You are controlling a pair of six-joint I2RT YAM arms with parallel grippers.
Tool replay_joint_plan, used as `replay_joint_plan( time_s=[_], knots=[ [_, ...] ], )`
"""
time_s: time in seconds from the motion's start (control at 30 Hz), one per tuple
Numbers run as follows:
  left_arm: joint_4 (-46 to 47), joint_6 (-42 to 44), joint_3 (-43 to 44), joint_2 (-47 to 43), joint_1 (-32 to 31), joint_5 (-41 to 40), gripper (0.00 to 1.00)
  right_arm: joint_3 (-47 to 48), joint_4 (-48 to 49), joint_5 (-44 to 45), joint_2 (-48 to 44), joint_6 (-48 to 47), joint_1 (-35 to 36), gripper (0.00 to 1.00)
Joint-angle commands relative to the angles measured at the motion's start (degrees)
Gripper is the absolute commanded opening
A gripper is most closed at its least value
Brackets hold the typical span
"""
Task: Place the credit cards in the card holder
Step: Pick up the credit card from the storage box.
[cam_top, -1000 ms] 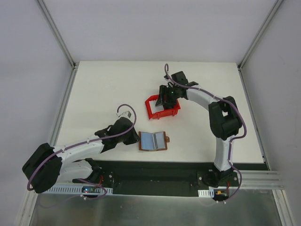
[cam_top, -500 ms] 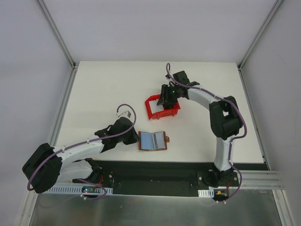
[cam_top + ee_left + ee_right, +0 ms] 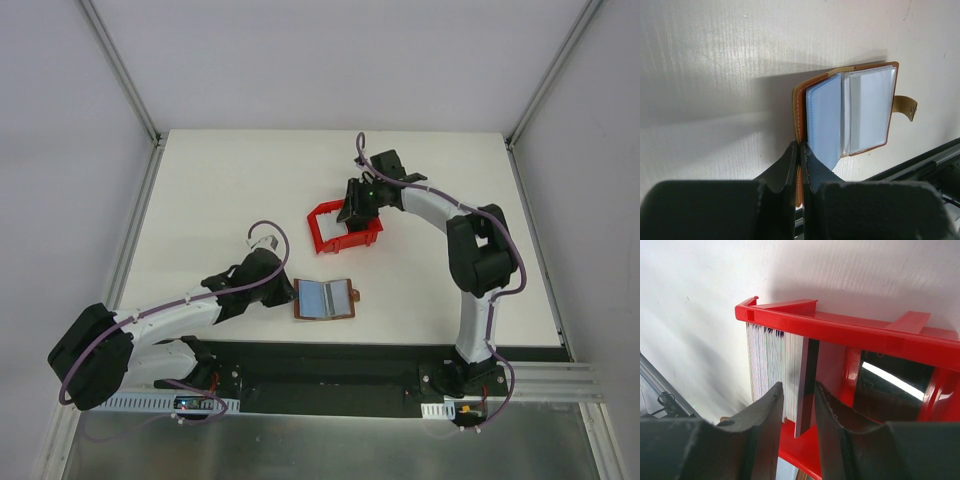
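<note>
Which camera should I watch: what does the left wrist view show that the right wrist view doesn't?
Left wrist only: the open card holder on the table, the left gripper shut on its brown cover edge. Right wrist only: the red bin holding credit cards on edge, the right gripper open astride the end cards. Both: the white table, with that arm's own gripper in the foreground.

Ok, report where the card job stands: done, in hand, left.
Done: the card holder lies open, the left claw shut on its cover edge. In hand: the right claw straddles the end cards of the stack of credit cards in the red bin, not visibly clamped. Left: pull a card, carry it over, sleeve it, repeat for the stack.
</note>
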Motion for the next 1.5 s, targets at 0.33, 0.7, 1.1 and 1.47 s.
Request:
replay_joint_plan(
  time_s=[0.33,0.7,1.1,1.47],
  knots=[
    [0.06,0.99,2.04,0.44,0.77,0.32,0.00,-0.53,1.77,-1.72,-4.79,0.78,-1.13,0.22],
    [0.06,1.17,2.04,0.35,0.77,0.23,0.00,1.49,0.90,0.65,-3.03,0.60,-1.22,0.53],
    [0.06,1.25,1.95,0.35,0.94,0.23,0.00,8.26,-4.73,-0.57,4.44,-1.07,0.36,0.59],
    [0.06,1.17,1.77,0.35,1.21,1.72,0.00,7.82,-4.47,-4.61,3.83,-0.98,0.71,0.53]
  ],
)
